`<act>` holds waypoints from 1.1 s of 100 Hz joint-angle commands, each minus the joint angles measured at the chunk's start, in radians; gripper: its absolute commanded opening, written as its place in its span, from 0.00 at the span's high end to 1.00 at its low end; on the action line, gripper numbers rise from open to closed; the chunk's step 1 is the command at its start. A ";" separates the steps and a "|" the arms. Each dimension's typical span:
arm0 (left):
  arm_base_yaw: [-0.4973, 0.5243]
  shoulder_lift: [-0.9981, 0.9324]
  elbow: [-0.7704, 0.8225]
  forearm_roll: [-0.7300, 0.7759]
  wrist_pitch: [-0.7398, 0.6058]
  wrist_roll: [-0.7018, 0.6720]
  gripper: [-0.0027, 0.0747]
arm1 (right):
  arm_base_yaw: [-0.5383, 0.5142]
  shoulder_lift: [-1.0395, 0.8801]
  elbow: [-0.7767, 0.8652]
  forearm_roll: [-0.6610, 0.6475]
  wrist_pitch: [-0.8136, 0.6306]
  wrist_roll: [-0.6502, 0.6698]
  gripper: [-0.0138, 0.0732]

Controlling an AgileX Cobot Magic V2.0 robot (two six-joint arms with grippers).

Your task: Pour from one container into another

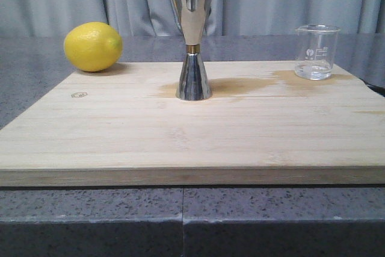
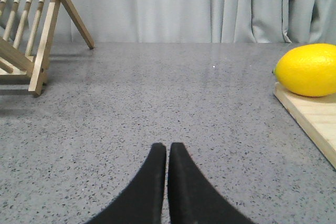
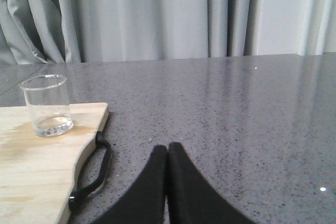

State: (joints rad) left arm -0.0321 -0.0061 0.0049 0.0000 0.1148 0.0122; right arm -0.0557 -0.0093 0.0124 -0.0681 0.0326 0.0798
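Observation:
A small clear glass beaker [image 1: 316, 52] with white marks stands upright at the back right of the wooden board [image 1: 192, 136]; a little clear liquid lies in its bottom. It also shows in the right wrist view as the beaker [image 3: 47, 105]. The tall shiny steel jigger [image 1: 192, 40] with a gold waist band stands upright at the board's back middle. My left gripper [image 2: 167, 146] is shut over bare counter, left of the board. The right gripper [image 3: 167, 146] is shut and empty over the counter, right of the board. Neither arm appears in the front view.
A yellow lemon [image 1: 93, 46] rests at the board's back left corner. A wet stain [image 1: 252, 83] runs between jigger and beaker. A wooden rack [image 2: 31, 30] stands on the grey counter far left. A black strap [image 3: 94, 171] hangs at the board's right edge. Grey curtains close the back.

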 commanded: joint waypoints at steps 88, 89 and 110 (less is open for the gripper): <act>0.002 -0.020 0.028 -0.012 -0.076 0.000 0.99 | -0.005 -0.021 0.008 0.087 -0.127 -0.170 0.89; 0.002 -0.020 0.028 -0.012 -0.076 0.000 0.99 | -0.005 -0.021 0.008 0.087 -0.127 -0.170 0.89; 0.002 -0.020 0.028 -0.012 -0.076 0.000 0.99 | -0.005 -0.021 0.008 0.087 -0.127 -0.170 0.89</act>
State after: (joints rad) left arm -0.0321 -0.0061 0.0049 0.0000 0.1148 0.0129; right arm -0.0557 -0.0093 0.0124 0.0170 -0.0078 -0.0805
